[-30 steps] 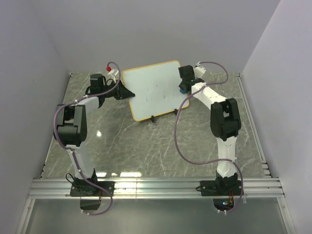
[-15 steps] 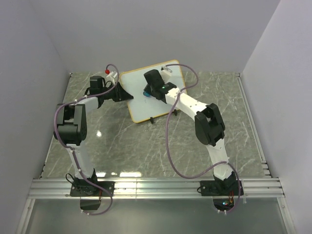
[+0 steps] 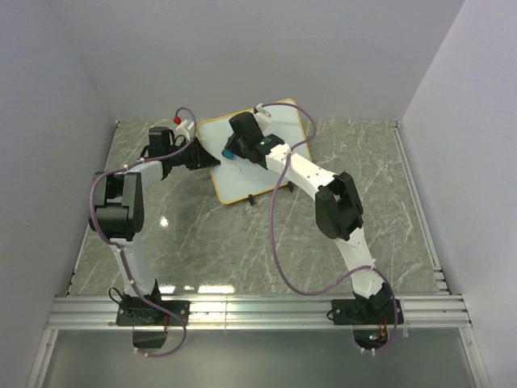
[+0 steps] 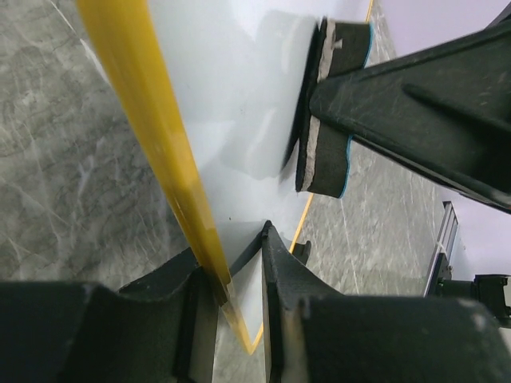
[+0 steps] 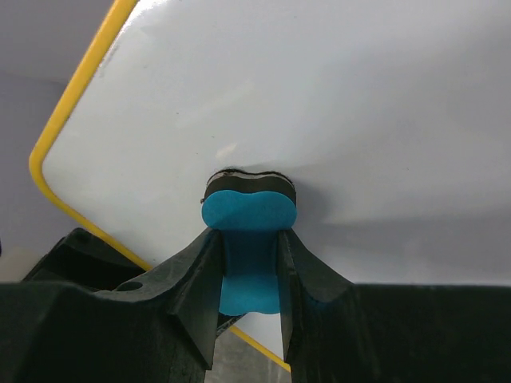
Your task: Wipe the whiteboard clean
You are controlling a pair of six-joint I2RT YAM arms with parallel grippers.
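The whiteboard (image 3: 242, 174), white with a thin orange-tan frame, stands tilted at the back of the table. Its surface shows no writing in the right wrist view (image 5: 335, 104). My left gripper (image 3: 206, 153) is shut on the board's left edge; the yellow frame (image 4: 160, 136) runs between its jaws. My right gripper (image 3: 233, 149) is shut on the blue eraser (image 5: 248, 239), whose dark felt face presses against the board near its left side. The eraser also shows in the left wrist view (image 4: 323, 108).
The grey marble-patterned table (image 3: 242, 242) has a metal rail (image 3: 258, 311) along its near edge. Pale walls close in the back and both sides. The board's black foot (image 3: 254, 198) rests on the table.
My right gripper has swept the eraser from the board's right side across to its left side. Most of the faint marks seen on the board earlier no longer show. The left arm has held still.
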